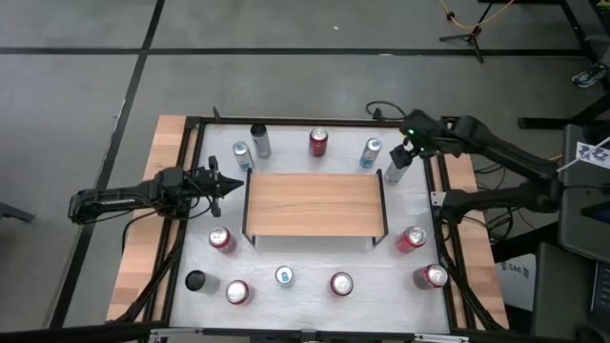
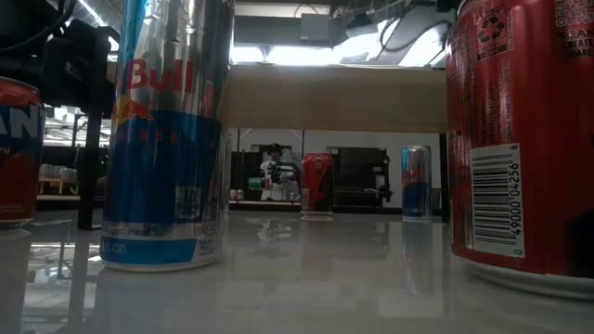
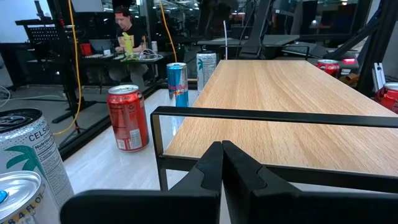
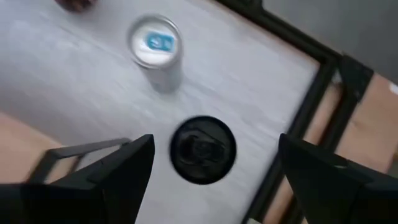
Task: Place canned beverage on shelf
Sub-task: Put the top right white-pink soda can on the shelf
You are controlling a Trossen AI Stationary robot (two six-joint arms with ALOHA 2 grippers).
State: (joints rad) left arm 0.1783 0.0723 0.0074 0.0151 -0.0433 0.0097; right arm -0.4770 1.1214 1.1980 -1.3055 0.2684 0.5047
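Overhead, the right gripper [image 4: 211, 165] hovered with jaws spread wide around nothing, directly above a black-topped slim can [image 4: 203, 150] standing just beside the right end of the low shelf [image 1: 315, 203] with its bare light wooden top and thin black legs. To grasp well, it would need to descend straight, centred on the can, clear of the neighbouring silver-and-blue can [image 4: 155, 46]. The left gripper [image 1: 229, 183] waited closed at the shelf's left end.
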